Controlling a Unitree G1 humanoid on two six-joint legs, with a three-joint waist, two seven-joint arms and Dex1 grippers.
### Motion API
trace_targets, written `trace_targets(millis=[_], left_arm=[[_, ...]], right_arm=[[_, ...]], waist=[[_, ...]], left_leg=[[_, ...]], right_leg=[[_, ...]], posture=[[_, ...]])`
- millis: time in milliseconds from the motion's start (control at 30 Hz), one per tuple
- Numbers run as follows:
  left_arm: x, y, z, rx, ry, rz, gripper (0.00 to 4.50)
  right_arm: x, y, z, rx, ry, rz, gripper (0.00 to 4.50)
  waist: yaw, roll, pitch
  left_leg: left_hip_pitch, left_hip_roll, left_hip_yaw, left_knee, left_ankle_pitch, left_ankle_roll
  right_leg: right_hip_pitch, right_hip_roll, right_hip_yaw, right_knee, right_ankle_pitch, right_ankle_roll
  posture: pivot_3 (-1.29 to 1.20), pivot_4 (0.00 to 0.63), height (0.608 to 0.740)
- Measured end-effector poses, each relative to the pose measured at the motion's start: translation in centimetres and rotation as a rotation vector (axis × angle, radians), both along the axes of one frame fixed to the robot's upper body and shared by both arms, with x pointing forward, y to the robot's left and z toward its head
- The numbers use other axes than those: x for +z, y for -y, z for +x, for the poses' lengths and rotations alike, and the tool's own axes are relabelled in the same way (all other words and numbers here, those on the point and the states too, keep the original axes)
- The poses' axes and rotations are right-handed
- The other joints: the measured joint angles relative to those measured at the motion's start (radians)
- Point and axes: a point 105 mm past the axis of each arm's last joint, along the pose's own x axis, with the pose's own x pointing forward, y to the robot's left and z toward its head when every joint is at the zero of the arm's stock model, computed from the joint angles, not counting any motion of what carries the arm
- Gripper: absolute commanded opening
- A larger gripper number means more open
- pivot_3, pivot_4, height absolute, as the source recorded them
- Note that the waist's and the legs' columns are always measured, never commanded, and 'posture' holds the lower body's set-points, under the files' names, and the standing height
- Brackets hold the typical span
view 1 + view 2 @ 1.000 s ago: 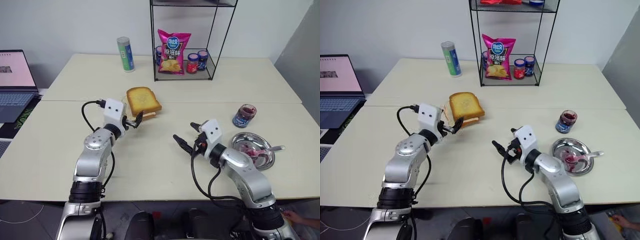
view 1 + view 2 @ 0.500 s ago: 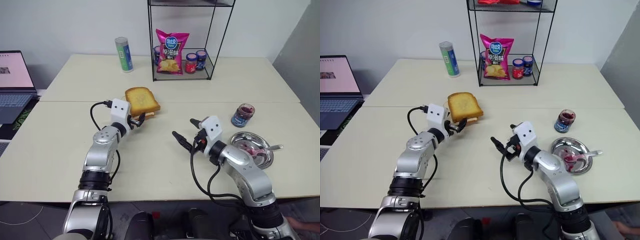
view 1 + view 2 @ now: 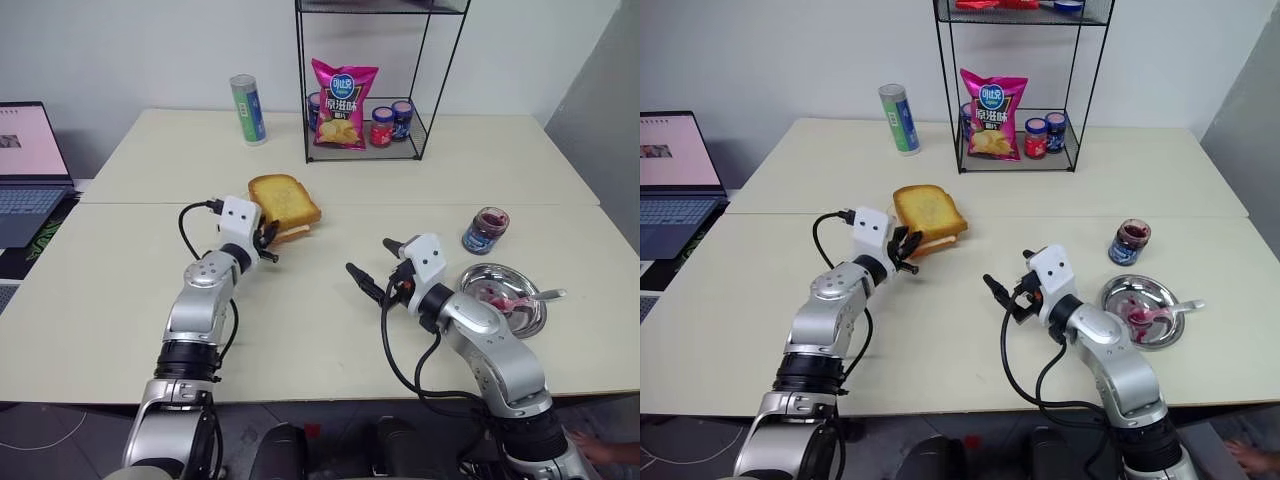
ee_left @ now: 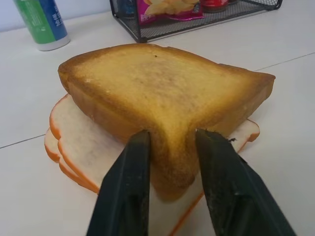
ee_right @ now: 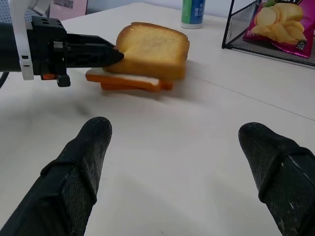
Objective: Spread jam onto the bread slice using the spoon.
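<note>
Now the left tool (image 4: 170, 142) pinches the bread slice's (image 4: 162, 93) near corner.

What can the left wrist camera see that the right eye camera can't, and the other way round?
Left wrist view alone: a close-up of the left gripper pinching a corner of the bread slice, and of the thin white slices stacked underneath. Right eye view alone: the open right gripper, the jam jar, the spoon in the metal dish, and a laptop. Both: the bread slice, the green can and the chips bag.
</note>
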Motion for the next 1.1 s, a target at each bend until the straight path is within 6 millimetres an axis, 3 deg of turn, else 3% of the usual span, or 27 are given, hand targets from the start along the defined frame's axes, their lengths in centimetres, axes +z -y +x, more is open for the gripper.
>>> trace_targets(millis=[100, 233, 300, 367, 433, 533, 700, 867, 1000, 1100], left_arm=[[0.0, -0.1, 0.0, 0.005, 0.000, -0.002, 0.01], [0.9, 0.0, 0.2, -0.001, 0.022, -0.031, 0.01], [2.3, 0.7, 0.4, -0.026, 0.061, -0.061, 0.01], [4.7, 2.6, 0.0, -0.125, 0.106, -0.128, 0.01], [7.6, 5.0, -1.1, -0.272, 0.164, -0.170, 0.01], [8.9, 7.3, -2.7, -0.419, 0.156, -0.186, 0.01], [5.4, 10.5, -6.3, -0.664, -0.067, -0.191, 0.01], [1.1, 10.3, -8.2, -0.704, -0.235, -0.130, 0.01], [-3.6, 9.7, -7.6, -0.594, -0.324, -0.056, 0.01], [-4.1, 10.0, -6.9, -0.553, -0.316, -0.059, 0.01]], right_arm=[[0.1, -0.1, 0.0, 0.001, 0.003, 0.003, 4.50], [0.1, -0.1, 0.0, 0.002, 0.003, 0.003, 4.50], [0.1, 0.0, 0.0, 0.003, 0.004, -0.003, 4.50], [0.4, 0.6, 0.2, -0.003, 0.006, -0.013, 4.50], [1.9, 2.0, 0.5, -0.027, 0.034, -0.012, 4.50], [4.2, 3.7, 0.4, -0.047, 0.077, -0.005, 4.50], [5.9, 5.4, -1.9, 0.008, 0.047, -0.046, 4.50], [4.8, 5.2, -5.7, 0.122, -0.092, -0.049, 4.50], [3.7, 4.8, -6.6, 0.122, -0.151, -0.038, 4.50], [3.3, 4.8, -6.5, 0.077, -0.162, -0.015, 4.50]], waist=[[0.001, 0.000, 0.000], [0.001, 0.000, 0.000], [0.002, 0.000, 0.000], [0.002, -0.001, 0.000], [0.002, -0.001, 0.000], [0.000, -0.001, 0.000], [-0.003, -0.001, 0.000], [-0.005, -0.001, 0.000], [0.001, -0.001, 0.000], [0.006, -0.002, 0.001]], left_leg=[[0.000, 0.000, 0.000, 0.000, 0.000, 0.000], [0.000, 0.000, 0.000, 0.000, 0.000, 0.000], [-0.001, 0.000, 0.000, 0.000, 0.000, 0.000], [-0.001, -0.001, 0.000, 0.000, 0.000, 0.000], [-0.001, -0.002, 0.001, 0.000, 0.000, 0.000], [0.000, -0.001, 0.000, 0.000, 0.000, 0.000], [0.001, 0.001, -0.001, -0.001, 0.000, 0.000], [0.002, 0.001, -0.001, -0.001, 0.000, 0.000], [0.001, 0.000, -0.001, 0.001, 0.000, 0.000], [0.000, -0.001, -0.001, 0.002, 0.000, 0.001]], right_leg=[[0.000, 0.000, 0.000, 0.000, 0.000, 0.000], [0.000, 0.000, 0.000, 0.000, 0.000, 0.000], [0.000, 0.000, 0.000, 0.000, 0.000, 0.000], [0.000, 0.000, 0.000, 0.000, 0.000, 0.000], [0.000, 0.000, 0.000, -0.001, 0.002, -0.002], [0.000, 0.001, 0.000, -0.001, 0.001, -0.002], [0.000, 0.001, 0.000, 0.000, -0.001, 0.000], [0.001, 0.001, 0.001, 0.000, -0.001, -0.001], [0.001, -0.001, 0.001, 0.000, 0.000, -0.002], [0.001, -0.001, 0.001, -0.003, 0.000, -0.002]], posture=[[0.00, 0.150, 0.740], [0.00, 0.150, 0.740], [0.00, 0.150, 0.740], [0.00, 0.150, 0.740], [0.00, 0.150, 0.740], [0.00, 0.150, 0.740], [0.00, 0.150, 0.740], [0.00, 0.150, 0.740], [0.00, 0.150, 0.740], [0.00, 0.150, 0.740]])
